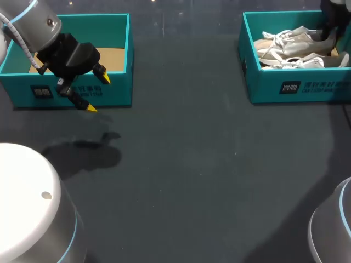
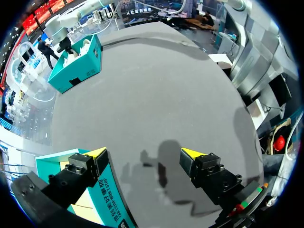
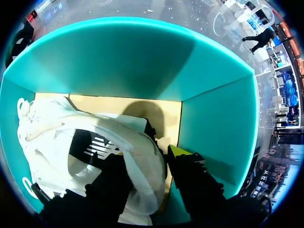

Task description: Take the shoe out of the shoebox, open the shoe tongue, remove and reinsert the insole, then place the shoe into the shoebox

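The right gripper [image 3: 151,159] is down inside the teal shoebox [image 1: 263,82] in the upper right of the head view. It is right at the edge of a pale shoe [image 3: 95,142]. I cannot tell if it is squeezing the shoe or only close to it.

The shoe lies in the shoebox, on the brown floor, and a second shoe [image 1: 299,61] lies beside it. That is where the task wants the shoe at the end. It is also where it would be before being lifted out. So this could be a pick-up or a put-back. I cannot see the insole.

The left gripper [image 1: 97,93] is spread wide and holds nothing. It hangs at the front wall of the other teal box [image 1: 118,90], in the upper left.
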Available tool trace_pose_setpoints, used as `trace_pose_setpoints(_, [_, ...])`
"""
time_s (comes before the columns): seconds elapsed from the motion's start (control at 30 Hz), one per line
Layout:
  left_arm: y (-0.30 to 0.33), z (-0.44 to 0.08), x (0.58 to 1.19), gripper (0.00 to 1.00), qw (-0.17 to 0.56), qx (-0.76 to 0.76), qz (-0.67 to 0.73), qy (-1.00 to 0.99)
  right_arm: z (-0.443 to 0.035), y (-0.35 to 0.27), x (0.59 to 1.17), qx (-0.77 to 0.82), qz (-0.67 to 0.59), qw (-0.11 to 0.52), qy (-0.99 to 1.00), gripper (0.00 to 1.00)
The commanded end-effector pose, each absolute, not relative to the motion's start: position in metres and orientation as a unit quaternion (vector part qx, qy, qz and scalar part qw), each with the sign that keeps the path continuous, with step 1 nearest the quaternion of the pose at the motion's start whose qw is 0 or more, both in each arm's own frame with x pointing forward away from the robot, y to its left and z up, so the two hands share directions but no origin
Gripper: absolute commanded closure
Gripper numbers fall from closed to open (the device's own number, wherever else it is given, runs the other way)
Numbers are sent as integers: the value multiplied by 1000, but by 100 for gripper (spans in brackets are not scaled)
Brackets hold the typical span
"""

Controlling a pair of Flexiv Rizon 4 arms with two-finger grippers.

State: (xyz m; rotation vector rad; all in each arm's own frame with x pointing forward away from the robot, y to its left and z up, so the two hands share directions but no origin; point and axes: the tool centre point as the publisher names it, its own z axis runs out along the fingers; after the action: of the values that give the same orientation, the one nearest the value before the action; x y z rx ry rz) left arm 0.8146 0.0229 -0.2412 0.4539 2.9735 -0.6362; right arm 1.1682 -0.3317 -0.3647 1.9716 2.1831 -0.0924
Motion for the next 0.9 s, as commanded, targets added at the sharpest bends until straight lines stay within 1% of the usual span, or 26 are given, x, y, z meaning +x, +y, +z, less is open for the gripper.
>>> trace_pose_setpoints(0.03, [24,-241,814,0,34,148,-205,967,-361,-331,1167,667,-24,100,738,55])
trace_pose_setpoints(0.2, [24,-241,814,0,34,148,-205,967,-351,-327,1165,669,-15,105,736,51])
trace_pose_setpoints(0.33, [24,-241,814,0,34,148,-205,967,-337,-319,1161,667,-5,111,736,31])
trace_pose_setpoints(0.4, [24,-241,814,0,34,148,-205,967,-328,-315,1159,665,2,113,738,25])
trace_pose_setpoints(0.5, [24,-241,814,0,34,148,-205,967,-314,-308,1155,663,14,115,740,12])
trace_pose_setpoints(0.57, [24,-241,814,0,34,148,-205,967,-305,-303,1152,663,11,115,740,6])
trace_pose_setpoints(0.63, [24,-241,814,0,34,148,-205,967,-296,-298,1148,660,19,119,741,3])
trace_pose_setpoints(0.73, [24,-241,814,0,34,148,-205,967,-278,-292,1141,661,23,126,739,3])
trace_pose_setpoints(0.9, [24,-241,814,0,34,148,-205,967,-251,-280,1129,658,28,141,739,0])
